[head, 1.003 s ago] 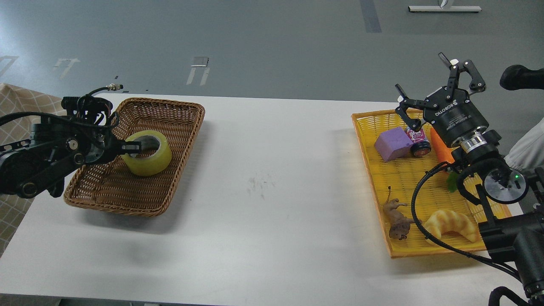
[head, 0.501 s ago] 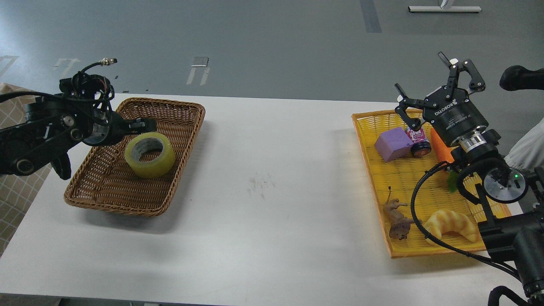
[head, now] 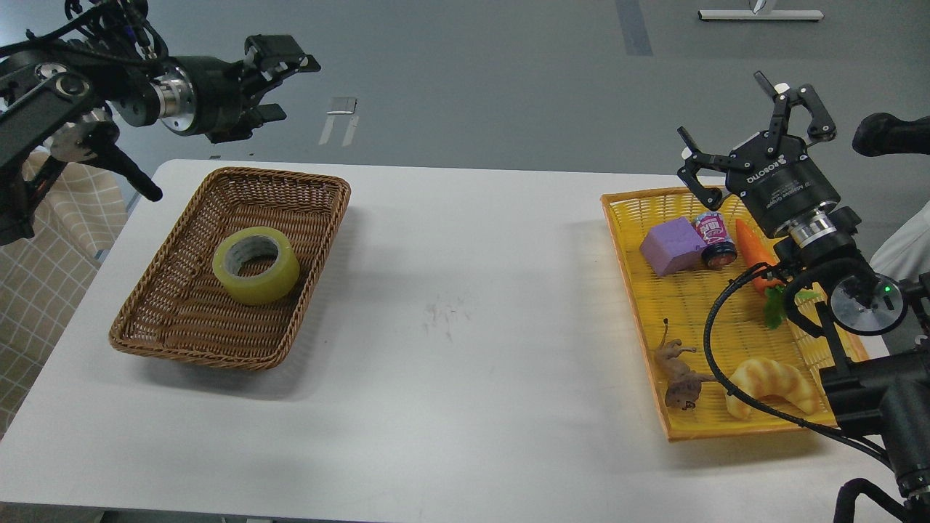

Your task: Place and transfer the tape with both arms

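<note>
Room: smooth grey floor (head: pixel 465 80), glossy with soft overhead reflections, marked by a dark tape strip (head: pixel 633 27) and pale painted marks (head: pixel 340 123). White rectangular counter (head: pixel 465 349) with rounded corners, faintly scuffed at centre. Beige lattice-patterned cloth (head: pixel 43 290) at left. White flat base plate (head: pixel 760 14) at far top right.

Translucent yellow tape (head: pixel 256 264) with grey-white core, brown woven basket (head: pixel 320 218), yellow tray (head: pixel 639 305), purple block (head: pixel 672 245), white table (head: pixel 465 327)
</note>
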Available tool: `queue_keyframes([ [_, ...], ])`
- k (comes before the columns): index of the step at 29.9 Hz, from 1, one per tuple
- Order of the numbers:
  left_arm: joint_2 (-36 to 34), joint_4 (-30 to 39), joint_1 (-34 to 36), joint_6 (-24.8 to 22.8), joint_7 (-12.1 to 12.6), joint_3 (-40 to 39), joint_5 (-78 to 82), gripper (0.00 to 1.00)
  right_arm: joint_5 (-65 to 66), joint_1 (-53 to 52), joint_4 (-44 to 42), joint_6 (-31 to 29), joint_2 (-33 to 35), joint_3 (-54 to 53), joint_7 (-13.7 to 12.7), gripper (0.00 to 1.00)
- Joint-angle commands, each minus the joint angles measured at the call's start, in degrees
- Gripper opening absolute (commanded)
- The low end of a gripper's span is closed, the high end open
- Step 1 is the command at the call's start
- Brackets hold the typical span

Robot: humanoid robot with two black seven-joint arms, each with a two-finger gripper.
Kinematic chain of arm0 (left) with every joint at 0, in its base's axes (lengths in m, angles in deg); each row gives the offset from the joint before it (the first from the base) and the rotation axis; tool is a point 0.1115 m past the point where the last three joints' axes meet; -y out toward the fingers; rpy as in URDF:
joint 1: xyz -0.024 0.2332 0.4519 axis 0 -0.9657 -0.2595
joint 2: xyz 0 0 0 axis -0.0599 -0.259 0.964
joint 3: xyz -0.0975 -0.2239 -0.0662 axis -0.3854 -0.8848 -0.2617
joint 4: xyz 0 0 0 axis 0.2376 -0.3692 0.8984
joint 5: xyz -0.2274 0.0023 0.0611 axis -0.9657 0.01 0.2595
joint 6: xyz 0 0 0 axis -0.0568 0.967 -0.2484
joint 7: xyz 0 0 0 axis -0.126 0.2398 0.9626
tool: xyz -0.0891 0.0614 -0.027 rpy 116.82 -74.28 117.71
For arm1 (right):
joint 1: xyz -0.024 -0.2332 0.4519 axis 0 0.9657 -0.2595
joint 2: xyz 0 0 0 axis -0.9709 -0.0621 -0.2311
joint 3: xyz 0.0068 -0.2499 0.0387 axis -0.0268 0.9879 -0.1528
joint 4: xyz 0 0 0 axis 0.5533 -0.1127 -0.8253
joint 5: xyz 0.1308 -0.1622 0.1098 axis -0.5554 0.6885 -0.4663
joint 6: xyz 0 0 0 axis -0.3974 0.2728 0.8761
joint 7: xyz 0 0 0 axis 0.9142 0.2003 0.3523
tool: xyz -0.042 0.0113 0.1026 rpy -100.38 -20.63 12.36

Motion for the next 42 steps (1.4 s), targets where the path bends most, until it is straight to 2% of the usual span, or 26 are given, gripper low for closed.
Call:
queue_keyframes([
  [1,2.2,-0.1,-0.7,0.0,0.0,-4.9,-8.5,0.98,0.0,-1.3,0.1,0.0,0.1,0.0,0.0,1.00],
  [8,7.6,-2.1,-3.4,0.0,0.0,-11.3,-23.0,0.98,0.2,-4.4,-0.4,0.0,0.2,0.0,0.0,1.00],
  [11,10.8,-2.5,-6.8,0.0,0.0,-16.5,-26.6,0.98,0.4,-5.9,-0.5,0.0,0.2,0.1,0.0,1.00],
  [14,13.4,-2.5,-11.1,0.0,-1.9,-21.4,-26.8,0.98,0.4,-7.1,-1.0,0.0,0.2,0.1,0.0,1.00],
  [16,16.1,-2.5,-13.9,0.0,-6.9,-24.4,-26.7,0.98,0.4,-8.1,-1.5,0.0,0.2,0.1,0.0,1.00],
  [18,18.1,-2.3,-17.5,0.0,-17.0,-25.7,-26.3,0.98,0.4,-9.1,-1.9,0.0,0.2,0.1,0.0,1.00],
  [19,18.4,-2.3,-18.1,0.0,-19.9,-25.7,-26.3,0.98,0.4,-9.3,-1.9,0.0,0.2,0.1,0.0,1.00],
  [20,18.9,-2.3,-18.8,0.0,-24.9,-25.2,-26.3,0.98,0.4,-9.7,-1.9,0.0,0.1,0.2,0.0,1.00],
  [21,19.0,-2.3,-19.0,0.0,-26.9,-24.9,-26.3,0.98,0.5,-10.1,-2.0,0.0,0.1,0.2,0.0,1.00],
  [23,19.6,-2.1,-19.7,0.0,-29.3,-24.6,-26.3,0.98,0.7,-10.7,-2.6,0.0,-0.2,0.5,0.0,1.00],
  [30,23.3,-1.9,-22.9,0.0,-29.2,-24.7,-26.7,0.98,1.0,-11.1,-3.9,0.0,-0.9,3.9,-0.2,1.00],
  [39,23.1,-2.4,-23.7,0.0,-29.1,-24.8,-26.9,0.98,1.0,-10.3,-4.0,0.0,-2.0,5.1,-0.1,1.00],
  [42,22.8,-2.6,-23.6,0.0,-28.3,-24.6,-26.9,0.98,0.7,-9.7,-3.7,0.0,-2.1,4.4,0.0,1.00],
])
